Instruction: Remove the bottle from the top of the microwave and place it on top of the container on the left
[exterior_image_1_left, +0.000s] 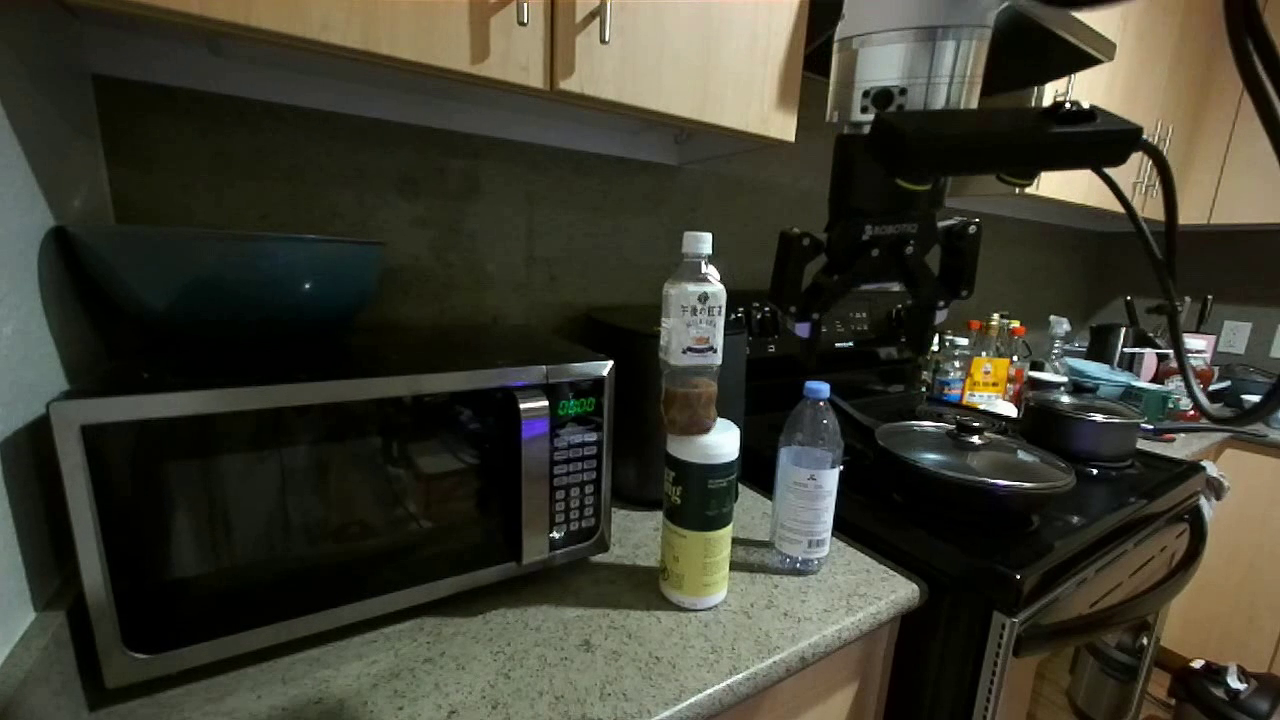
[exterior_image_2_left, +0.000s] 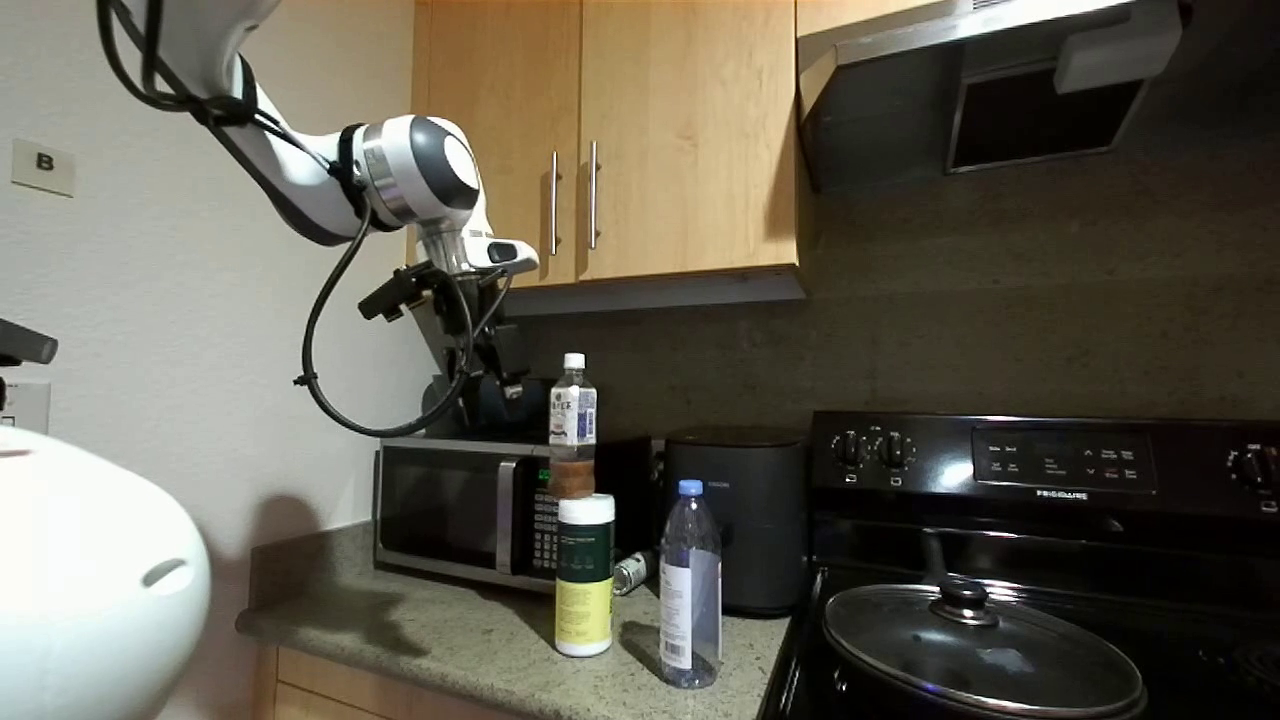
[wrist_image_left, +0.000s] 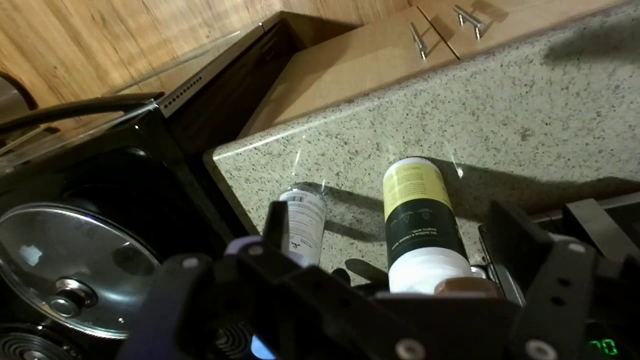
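White arm (exterior_image_2_left: 305, 195) angled downward, black hand (exterior_image_1_left: 862, 335) pointing down, fingers (wrist_image_left: 517, 240) spread apart

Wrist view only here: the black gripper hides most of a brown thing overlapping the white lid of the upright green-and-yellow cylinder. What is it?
Observer: Base of a white-capped clear plastic bottle, standing upright on the green-and-yellow cylinder.
Operator: Is the black gripper touching it?
Observer: No, an exterior view shows a gap between them.
Operator: Anything on top of the silver microwave with the dark glass door?
Observer: Yes, a wide dark blue bowl.
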